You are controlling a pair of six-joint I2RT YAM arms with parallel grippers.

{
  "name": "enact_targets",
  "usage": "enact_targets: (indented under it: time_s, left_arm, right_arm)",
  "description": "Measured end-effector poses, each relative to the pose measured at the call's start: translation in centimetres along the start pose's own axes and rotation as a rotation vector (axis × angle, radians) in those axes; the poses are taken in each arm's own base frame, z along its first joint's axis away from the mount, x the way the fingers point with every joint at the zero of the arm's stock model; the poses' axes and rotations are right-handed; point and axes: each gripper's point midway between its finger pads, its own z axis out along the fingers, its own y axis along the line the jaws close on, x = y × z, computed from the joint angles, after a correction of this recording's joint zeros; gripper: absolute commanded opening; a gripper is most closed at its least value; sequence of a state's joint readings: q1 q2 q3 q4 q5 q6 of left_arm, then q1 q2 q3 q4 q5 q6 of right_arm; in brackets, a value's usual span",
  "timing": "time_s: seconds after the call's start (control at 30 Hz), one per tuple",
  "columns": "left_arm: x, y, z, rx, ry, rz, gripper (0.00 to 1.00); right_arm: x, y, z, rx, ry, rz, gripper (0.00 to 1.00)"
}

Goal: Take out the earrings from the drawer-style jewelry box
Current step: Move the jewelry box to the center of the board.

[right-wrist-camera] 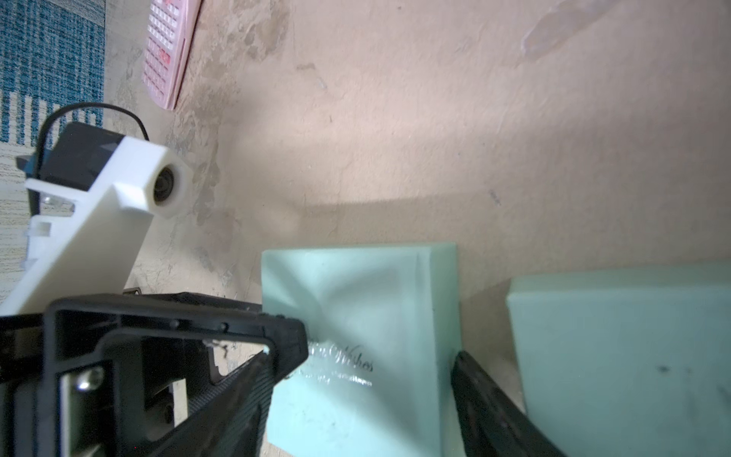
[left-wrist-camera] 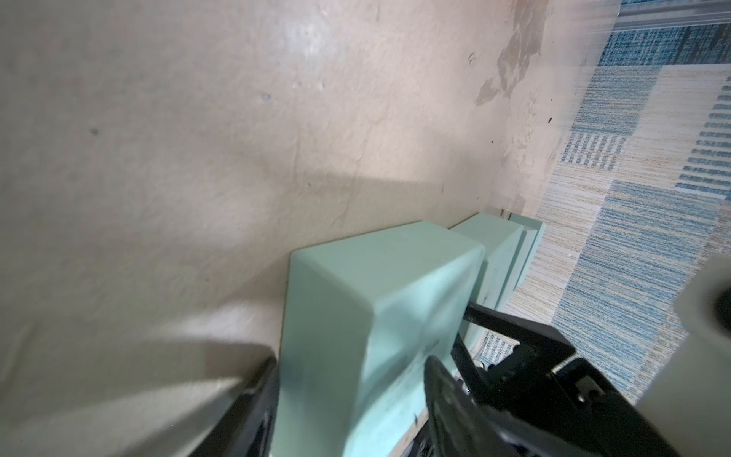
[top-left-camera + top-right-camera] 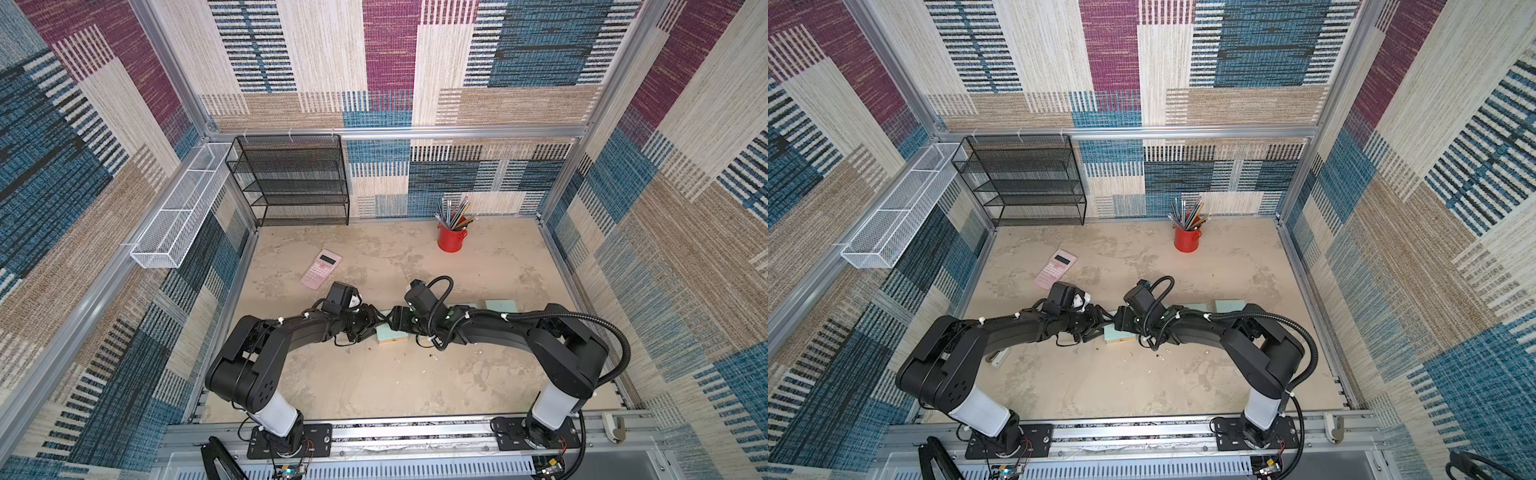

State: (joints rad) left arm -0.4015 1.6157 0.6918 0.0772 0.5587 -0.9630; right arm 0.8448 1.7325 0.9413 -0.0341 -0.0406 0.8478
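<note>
Box work first: small mint-green drawer-style jewelry box (image 1: 356, 296) w/ silver lettering sits mid beige stained worktop (image 3: 374, 395), both arms meeting on it. Left gripper (image 2: 352, 362) is clamped across its sides. Right gripper (image 1: 362, 358) straddles the same box, jaws wide; can't tell if its pads actually press. Tiny whitish earrings (image 3: 405, 356), mere specks, lie scattered on the worktop just in front of the box; whether any are inside isn't visible. Second mint-green box piece (image 1: 617, 356) lies just beside, toward the right arm.

To do it well, IMO: left holds the outer shell steady & low, right takes only the drawer end and pulls straight along the slide, no twist. Two grippers on one small box is crowded, so watch for finger clash. Keep the drawer level or specks spill & roll. Don't sweep the loose ones w/ an arm.
</note>
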Motion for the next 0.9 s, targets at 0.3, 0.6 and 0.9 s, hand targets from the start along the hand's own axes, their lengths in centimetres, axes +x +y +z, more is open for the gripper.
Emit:
enact_targets:
  time_s: [0.3,0.6,0.9]
  left_arm:
    - [-0.6,-0.2,-0.4,0.011,-0.021,-0.004,0.60]
    - [-0.9,-0.7,-0.9,0.027,-0.036,0.005,0.60]
    - [-1.1,-1.2,-1.4,0.039,-0.051,0.011,0.60]
  right_arm:
    - [0.0,0.1,0.0,-0.003,0.000,0.003,0.74]
    - [-0.8,0.2,-0.2,0.025,-0.014,0.004,0.76]
    - [-2.0,-0.1,-0.2,0.063,-0.039,0.014,0.80]
